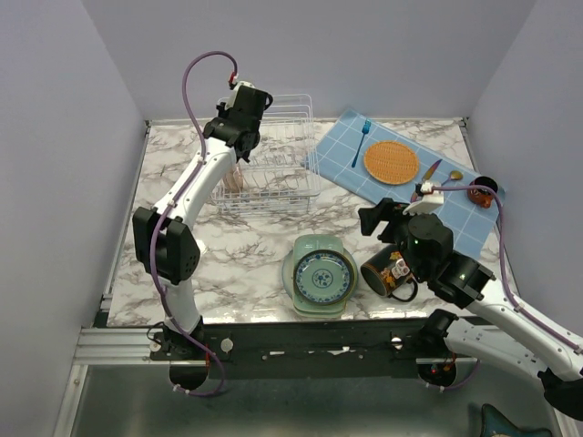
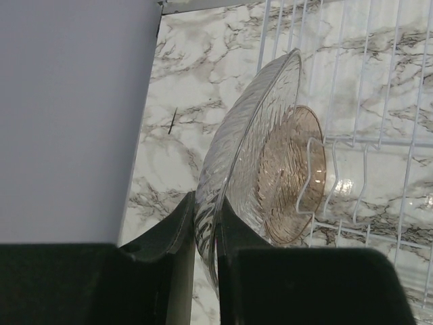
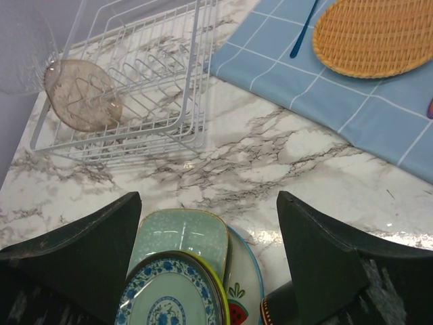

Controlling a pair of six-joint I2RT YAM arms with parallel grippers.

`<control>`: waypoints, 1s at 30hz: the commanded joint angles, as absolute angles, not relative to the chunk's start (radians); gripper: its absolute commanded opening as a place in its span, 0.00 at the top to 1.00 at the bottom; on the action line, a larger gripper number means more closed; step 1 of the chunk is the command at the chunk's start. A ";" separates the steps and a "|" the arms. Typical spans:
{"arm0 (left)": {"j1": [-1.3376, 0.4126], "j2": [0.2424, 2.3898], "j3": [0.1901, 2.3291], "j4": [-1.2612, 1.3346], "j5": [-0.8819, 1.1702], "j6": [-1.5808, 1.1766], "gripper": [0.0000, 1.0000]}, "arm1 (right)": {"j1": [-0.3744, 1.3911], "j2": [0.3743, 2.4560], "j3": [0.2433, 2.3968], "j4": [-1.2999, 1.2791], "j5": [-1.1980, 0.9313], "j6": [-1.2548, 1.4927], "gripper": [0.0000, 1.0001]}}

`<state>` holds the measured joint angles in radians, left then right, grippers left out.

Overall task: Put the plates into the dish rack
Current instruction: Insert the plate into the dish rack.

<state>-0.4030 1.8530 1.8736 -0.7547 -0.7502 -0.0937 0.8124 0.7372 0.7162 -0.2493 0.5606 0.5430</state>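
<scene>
A brownish glass plate (image 2: 270,169) stands on edge at the left end of the white wire dish rack (image 1: 273,155). My left gripper (image 2: 206,210) is shut on the rim of a clear glass bowl in front of it, and a rack prong (image 2: 308,176) crosses the plate's face. The other plates lie stacked near the front edge. On top is a teal-patterned plate (image 1: 324,277), above a yellow-rimmed one (image 3: 220,291). Under them are a mint-green rounded-square plate (image 3: 183,233) and a watermelon plate (image 3: 243,298). My right gripper (image 3: 208,203) hangs open above the far side of this stack, touching nothing.
A black decorated mug (image 1: 387,271) lies on its side right of the stack, under my right arm. A blue checked cloth (image 1: 414,196) at the back right carries an orange woven mat (image 1: 391,162), a blue fork (image 1: 362,141) and other cutlery. Grey walls enclose the table.
</scene>
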 commanded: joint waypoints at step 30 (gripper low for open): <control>-0.414 1.971 1.901 -0.802 -0.683 -0.236 1.00 | 0.815 0.742 0.723 -0.322 0.572 0.552 0.13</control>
